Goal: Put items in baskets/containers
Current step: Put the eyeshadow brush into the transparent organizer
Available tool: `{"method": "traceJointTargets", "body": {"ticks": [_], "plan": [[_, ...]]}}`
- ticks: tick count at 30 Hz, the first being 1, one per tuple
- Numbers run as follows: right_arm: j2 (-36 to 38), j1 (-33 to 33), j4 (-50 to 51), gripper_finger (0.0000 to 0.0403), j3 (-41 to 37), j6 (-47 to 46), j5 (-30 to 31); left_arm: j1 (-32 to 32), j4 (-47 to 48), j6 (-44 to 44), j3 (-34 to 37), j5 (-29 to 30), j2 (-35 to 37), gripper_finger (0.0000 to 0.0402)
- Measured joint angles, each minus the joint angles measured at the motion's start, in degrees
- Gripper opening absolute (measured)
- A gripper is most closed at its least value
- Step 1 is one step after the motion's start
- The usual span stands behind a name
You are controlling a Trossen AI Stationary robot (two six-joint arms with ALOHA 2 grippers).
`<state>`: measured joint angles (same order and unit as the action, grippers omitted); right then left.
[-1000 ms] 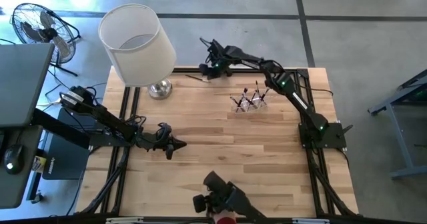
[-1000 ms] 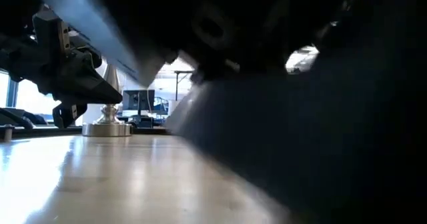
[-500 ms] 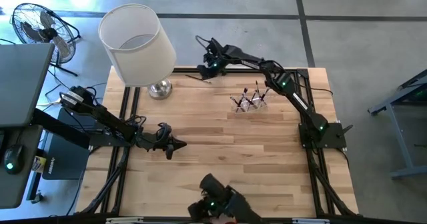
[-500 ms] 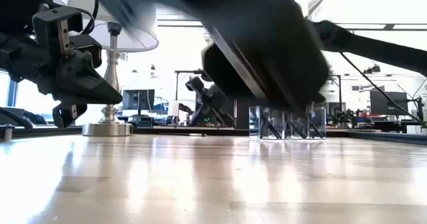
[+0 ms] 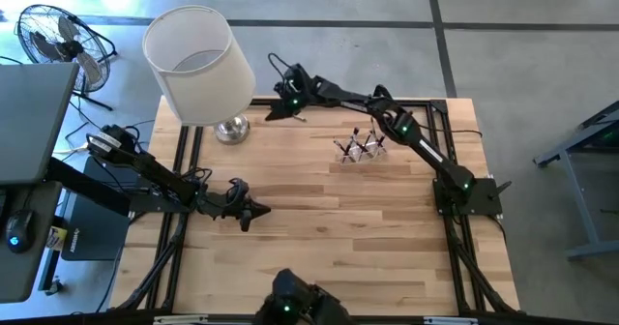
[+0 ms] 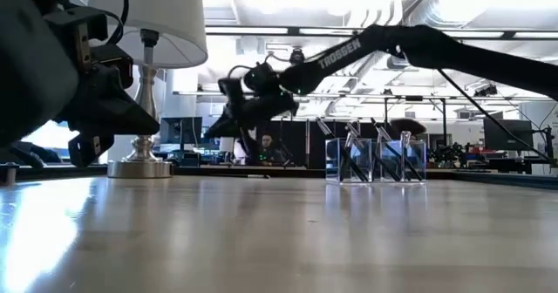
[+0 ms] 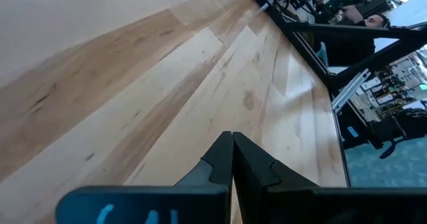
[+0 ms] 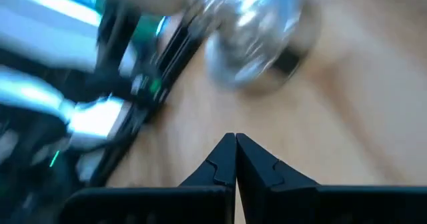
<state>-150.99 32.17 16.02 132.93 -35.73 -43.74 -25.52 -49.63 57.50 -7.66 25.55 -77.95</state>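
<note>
The clear holder (image 5: 361, 151) stands right of the middle toward the far edge, with several dark-handled brushes (image 5: 366, 139) upright in it; the low view shows the holder (image 6: 375, 162) too. My right gripper (image 5: 272, 114) is shut and reaches along the far edge, close to the lamp's silver base (image 5: 232, 129); its wrist view shows the right gripper (image 8: 235, 136) with nothing between its fingers. A thin brush-like thing (image 5: 299, 118) lies on the table under that arm. My left gripper (image 5: 263, 209) hovers shut over the table's left middle, and the left gripper (image 7: 232, 134) holds nothing.
A lamp with a big white shade (image 5: 198, 64) stands at the far left corner. A dark device (image 5: 295, 306) sits at the near edge. Bare wood lies between the holder and my left gripper. A fan (image 5: 58, 35) stands on the floor beyond the table.
My right gripper has gone along the far edge toward the table's left, toward the lamp base, rising a little and rolling about its own line; it has stayed shut. The dark device at the near edge has shifted, and no longer blocks the low view.
</note>
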Motion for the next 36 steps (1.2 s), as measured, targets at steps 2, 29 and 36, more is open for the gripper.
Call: {"method": "traceJointTargets", "body": {"ticks": [2,29,36], "plan": [[-1.4,0.1,-5.3,0.0,0.0,-4.1,2.4,0.0,-0.1,0.5,0.0,-0.7,0.0,0.0001],[-2.7,0.5,-21.4,0.0,-6.4,-25.6,5.0,0.0,0.2,1.3,0.0,-6.2,0.0,0.0001],[-2.3,-0.8,-20.9,0.0,-8.1,-31.9,-3.7,0.0,0.1,1.3,0.0,-6.7,0.0,0.0001]]}}
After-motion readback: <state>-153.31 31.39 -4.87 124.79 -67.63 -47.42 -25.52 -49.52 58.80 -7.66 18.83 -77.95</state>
